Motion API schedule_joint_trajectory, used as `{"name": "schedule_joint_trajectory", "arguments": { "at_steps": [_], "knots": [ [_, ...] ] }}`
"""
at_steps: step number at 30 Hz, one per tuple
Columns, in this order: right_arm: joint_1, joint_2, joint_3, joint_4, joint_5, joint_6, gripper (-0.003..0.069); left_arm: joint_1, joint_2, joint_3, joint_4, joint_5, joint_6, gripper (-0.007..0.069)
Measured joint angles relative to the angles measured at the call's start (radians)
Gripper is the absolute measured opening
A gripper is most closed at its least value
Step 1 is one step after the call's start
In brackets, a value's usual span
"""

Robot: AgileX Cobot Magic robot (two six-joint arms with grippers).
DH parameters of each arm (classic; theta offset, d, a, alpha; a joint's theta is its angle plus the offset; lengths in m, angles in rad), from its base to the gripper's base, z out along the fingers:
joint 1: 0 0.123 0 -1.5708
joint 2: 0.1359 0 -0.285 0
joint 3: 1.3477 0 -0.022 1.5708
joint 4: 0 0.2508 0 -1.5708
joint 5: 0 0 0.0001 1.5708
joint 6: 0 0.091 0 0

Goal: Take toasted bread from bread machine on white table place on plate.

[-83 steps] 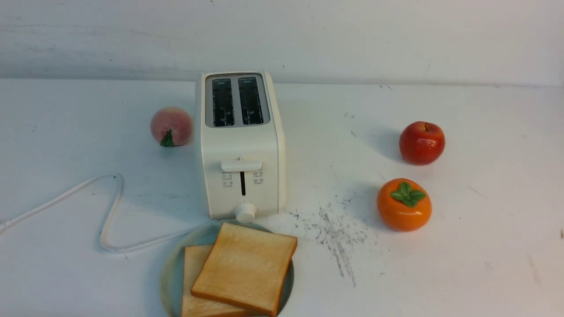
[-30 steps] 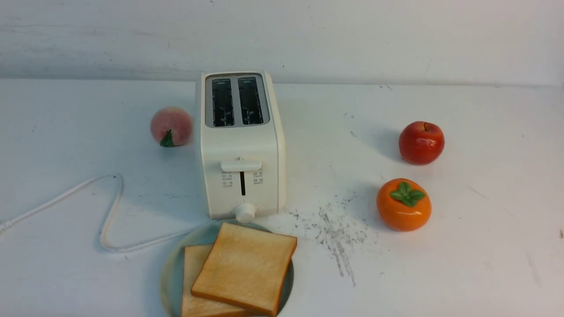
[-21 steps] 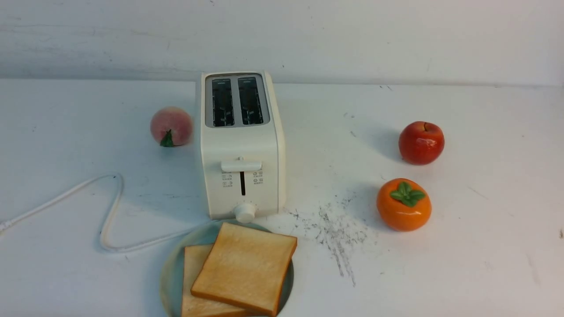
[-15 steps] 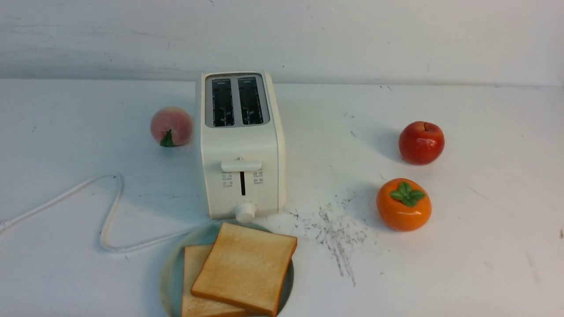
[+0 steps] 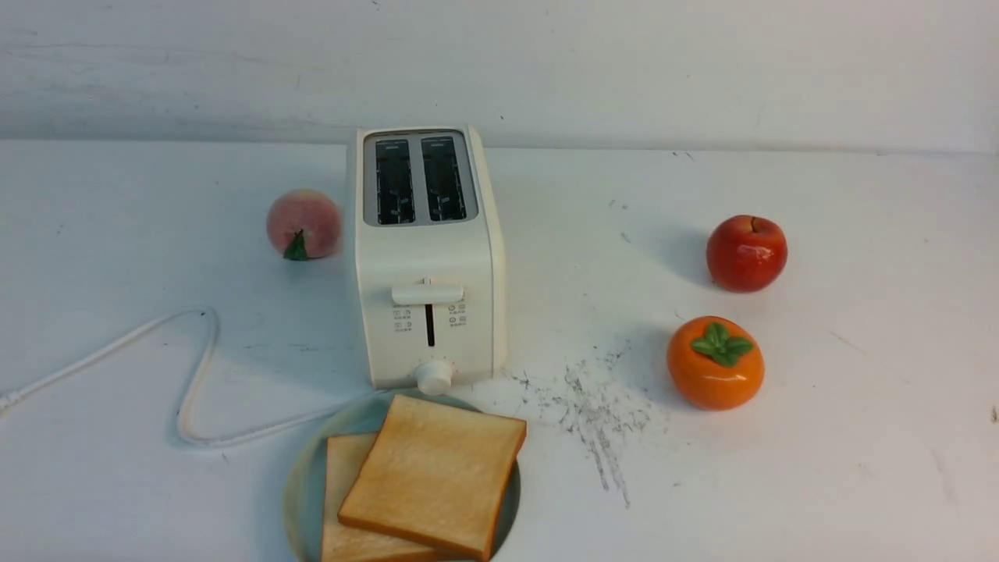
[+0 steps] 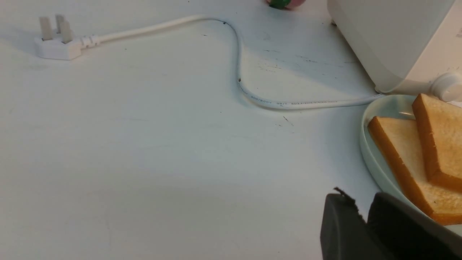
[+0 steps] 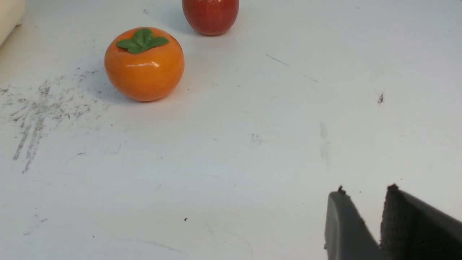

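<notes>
Two slices of toasted bread lie overlapped on the plate (image 5: 300, 484): the upper slice (image 5: 433, 472) rests partly on the lower slice (image 5: 343, 484). Just behind the plate stands the bread machine (image 5: 425, 312) on the white table (image 5: 819, 468), both its slots dark and empty. Neither arm shows in the front view. In the left wrist view my left gripper (image 6: 361, 198) hovers beside the plate rim (image 6: 368, 151), its tips slightly apart and empty, near the toasted bread (image 6: 397, 151). My right gripper (image 7: 365, 191) stands open over bare table, holding nothing.
A peach (image 5: 304, 222) sits left of the toaster. An apple (image 5: 747, 254) and an orange persimmon (image 5: 716, 363) sit to the right. The white cord (image 5: 195, 375) loops across the left side to its plug (image 6: 57, 43). Grey scuffs (image 5: 601, 414) mark the table.
</notes>
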Motion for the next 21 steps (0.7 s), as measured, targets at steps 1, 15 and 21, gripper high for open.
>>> {"name": "schedule_joint_trajectory", "arguments": {
  "at_steps": [1, 15, 21],
  "knots": [
    [0.000, 0.000, 0.000, 0.000, 0.000, 0.000, 0.0177, 0.000, 0.000, 0.000, 0.000, 0.000, 0.000, 0.0109],
    [0.000, 0.000, 0.000, 0.000, 0.000, 0.000, 0.0181, 0.000, 0.000, 0.000, 0.000, 0.000, 0.000, 0.0127],
    [0.000, 0.000, 0.000, 0.000, 0.000, 0.000, 0.0182, 0.000, 0.000, 0.000, 0.000, 0.000, 0.000, 0.0127]
  ]
}}
